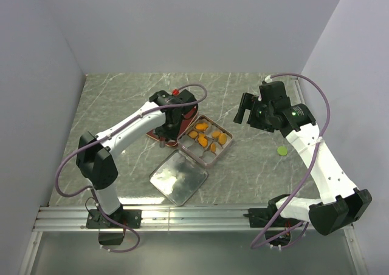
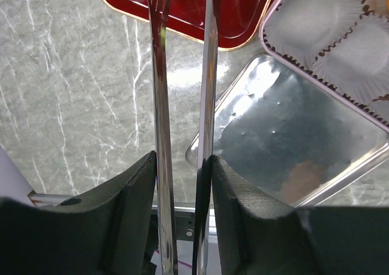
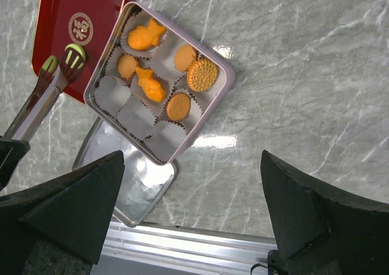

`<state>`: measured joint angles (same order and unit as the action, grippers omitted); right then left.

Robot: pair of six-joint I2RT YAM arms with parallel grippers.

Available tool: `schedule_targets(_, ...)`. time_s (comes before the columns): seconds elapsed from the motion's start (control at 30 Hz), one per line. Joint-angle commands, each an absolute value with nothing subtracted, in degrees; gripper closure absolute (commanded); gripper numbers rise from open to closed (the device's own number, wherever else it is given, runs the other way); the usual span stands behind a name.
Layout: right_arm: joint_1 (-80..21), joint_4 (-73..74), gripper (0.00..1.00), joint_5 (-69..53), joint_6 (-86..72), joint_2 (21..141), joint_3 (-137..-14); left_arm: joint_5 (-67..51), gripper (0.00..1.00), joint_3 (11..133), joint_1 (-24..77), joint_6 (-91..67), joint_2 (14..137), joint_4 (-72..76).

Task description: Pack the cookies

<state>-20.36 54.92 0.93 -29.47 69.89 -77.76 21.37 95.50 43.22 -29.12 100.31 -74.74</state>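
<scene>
left claw part-closed on tongs over red tray, right claw wide open, empty; best pinch lightly, carry level to a free cup beside cookies.

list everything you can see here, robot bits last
tin: one, pinkish rim, mid table
cookies: six, orange, in the tin's paper cups
loose cookie: one, green, on the table right of the tin
lid: one, silver, beside the tin, on its near side
tray: one, red, left of the tin
tongs: one pair, metal, tips over the tray, green showing there
left gripper: one, black, shut on the tongs
right gripper: one, black, open, empty
</scene>
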Motion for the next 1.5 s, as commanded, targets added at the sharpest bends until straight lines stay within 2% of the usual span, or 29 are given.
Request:
schedule_targets(0.0,-20.7,53.4,0.00,2.1,-28.7,69.5,-80.3,23.0,0.55,98.1,43.5,-27.9,101.0,-75.4)
schedule_targets(0.73,-21.3,53.8,0.00,2.3,-28.7,70.2,-80.6,22.9,0.56,97.5,43.7,-27.2,102.9,-75.1)
schedule_targets(1.0,-21.4,53.7,0.00,1.9,-28.7,70.4,-80.8,23.8,0.62,97.5,43.7,-27.3,103.2,-75.4)
schedule_targets(1.17,-21.6,53.8,0.00,2.2,-28.7,70.6,-81.0,26.2,0.66,100.2,43.7,-28.6,102.5,-76.6)
schedule_targets(1.47,-21.6,53.9,0.00,2.0,-28.7,70.6,-81.3,28.0,0.64,105.1,43.9,-30.1,98.2,-77.4)
